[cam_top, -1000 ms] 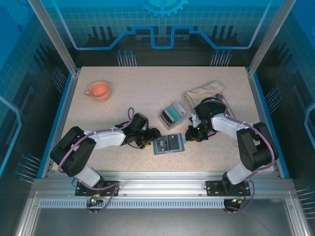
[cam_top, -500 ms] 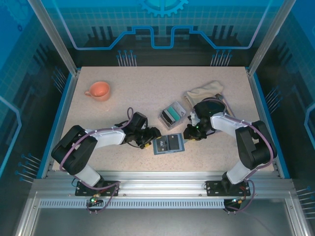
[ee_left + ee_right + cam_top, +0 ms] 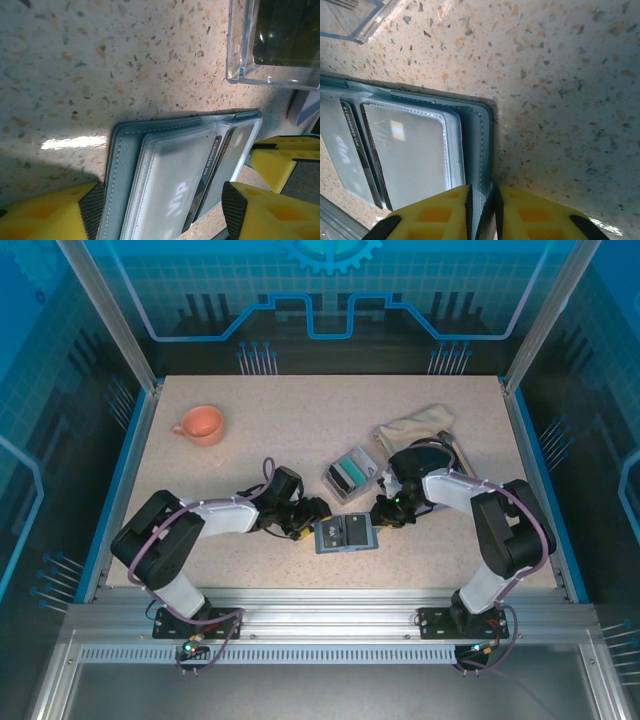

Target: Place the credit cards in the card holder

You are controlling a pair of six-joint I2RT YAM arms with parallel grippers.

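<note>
Speckled table [image 3: 300,410] is carrying everything. The left arm [image 3: 205,518] and the right arm [image 3: 470,495] are reaching in toward the middle. A tan cloth [image 3: 415,423] is lying at the back right, an orange cup [image 3: 200,424] at the back left. A clear box [image 3: 338,480] is standing near the middle with some credit cards [image 3: 352,462] inside. Just in front of it the card holder [image 3: 345,533] is lying open on the table, more cards showing in its see-through slots. The left fingers [image 3: 45,215] are standing wide, one on each side of the card holder. The right fingers [image 3: 437,212] are standing narrow, pinching the card holder's edge.
</note>
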